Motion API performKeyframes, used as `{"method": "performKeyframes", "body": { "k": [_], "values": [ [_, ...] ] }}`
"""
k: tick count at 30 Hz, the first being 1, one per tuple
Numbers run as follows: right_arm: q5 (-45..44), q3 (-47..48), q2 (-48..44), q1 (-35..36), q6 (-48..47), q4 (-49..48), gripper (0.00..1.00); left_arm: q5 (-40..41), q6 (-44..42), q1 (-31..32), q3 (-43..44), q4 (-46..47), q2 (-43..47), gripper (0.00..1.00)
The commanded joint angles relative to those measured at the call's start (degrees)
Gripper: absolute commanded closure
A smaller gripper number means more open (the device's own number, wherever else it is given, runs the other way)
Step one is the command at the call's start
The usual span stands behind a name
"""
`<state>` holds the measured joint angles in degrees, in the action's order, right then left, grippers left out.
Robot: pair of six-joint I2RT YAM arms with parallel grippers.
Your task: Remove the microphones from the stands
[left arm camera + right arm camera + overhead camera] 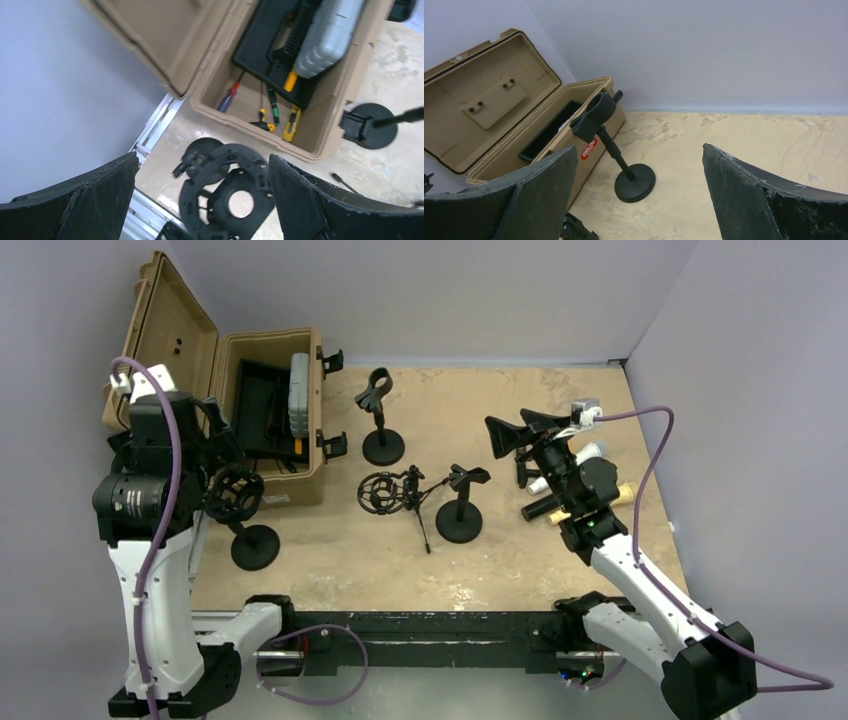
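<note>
While left gripper (pixel 203 157) gapes: shock mount (pixel 225 195) beneath.
Right gripper (pixel 639 146): spread, empty.
Screwdrivers (pixel 227 99): left wrist view only.

The top view looked down from high at the near edge over the whole table (pixel 560 400). The left wrist camera hung close above the open case (pixel 212 75), facing down. The right wrist camera looked low across the table and shared that case.

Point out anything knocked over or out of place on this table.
The small tripod mount in the middle stands on its spread legs, and the round-based stand behind it stands upright.
</note>
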<state>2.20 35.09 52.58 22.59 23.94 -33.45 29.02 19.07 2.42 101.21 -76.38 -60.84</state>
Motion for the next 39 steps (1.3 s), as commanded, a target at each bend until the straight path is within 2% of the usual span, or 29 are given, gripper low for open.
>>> {"method": "performKeyframes", "body": {
  "k": [1,6,12,20,26,39],
  "values": [
    [-2.01,-0.54,-0.42,1.78,-1.23,-3.3,0.06,1.76,2.8,-6.52,-4.01,0.44,5.59,0.0],
    [-3.26,-0.11,0.38,3.34,-1.41,-2.88,0.06,3.06,4.31,-11.61,-10.4,2.41,9.99,0.05],
    [-3.98,-0.1,0.87,4.65,-1.48,-3.02,0.06,3.03,7.56,-13.73,-15.97,3.68,13.48,0.11],
    [-5.21,-0.02,1.39,5.87,-1.44,-3.07,0.05,-3.83,11.23,-17.15,-16.83,2.34,10.04,0.23],
    [-5.95,0.04,1.76,6.57,-1.46,-3.26,0.05,-4.1,16.53,-17.96,-15.99,-1.76,8.69,0.34],
    [-7.03,0.03,1.83,7.27,-1.51,-3.17,0.05,-3.6,21.19,-19.91,-17.45,-3.65,7.57,0.37]
  ]
}}
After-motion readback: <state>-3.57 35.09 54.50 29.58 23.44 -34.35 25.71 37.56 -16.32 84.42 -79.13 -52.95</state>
